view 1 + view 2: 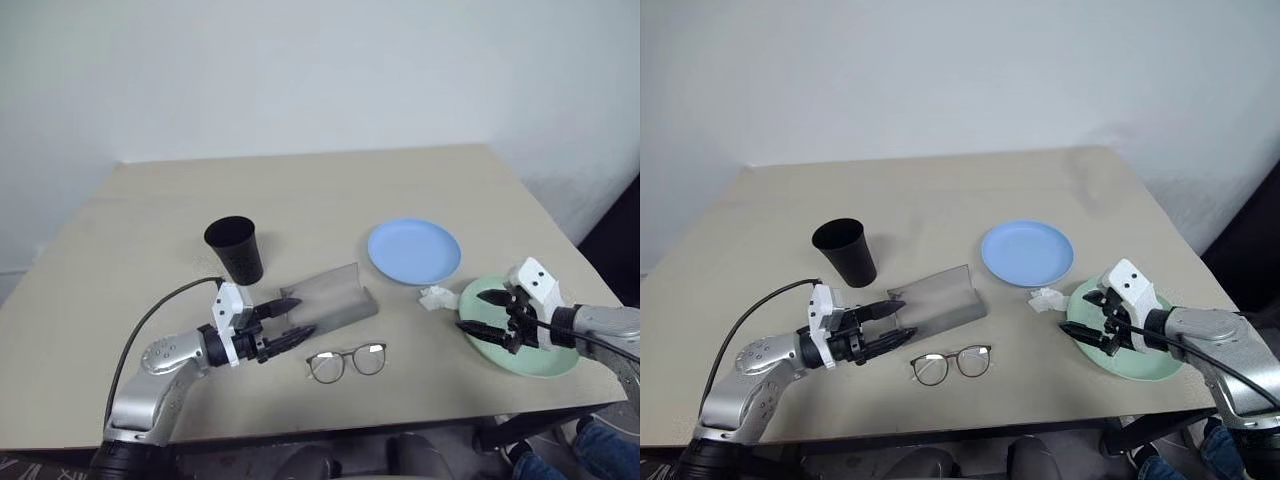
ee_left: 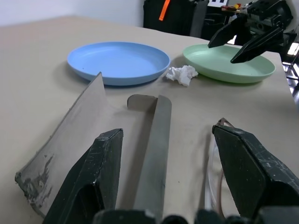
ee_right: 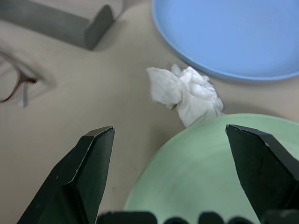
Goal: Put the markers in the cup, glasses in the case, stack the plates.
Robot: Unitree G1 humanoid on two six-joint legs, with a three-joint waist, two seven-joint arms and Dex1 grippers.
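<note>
Nearby, open case [image 1: 325, 300] beside black cup [image 1: 234, 249].

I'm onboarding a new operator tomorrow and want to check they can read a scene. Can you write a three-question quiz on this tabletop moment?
1. True or false: the green plate is stacked on the blue plate.
2. Which lies nearest the crumpled tissue? A) the black cup B) the green plate C) the glasses
3. Fill in: the right gripper hovers over the ___ plate, jaws open.

Key:
1. False: they lie side by side on the table.
2. B
3. green
</note>
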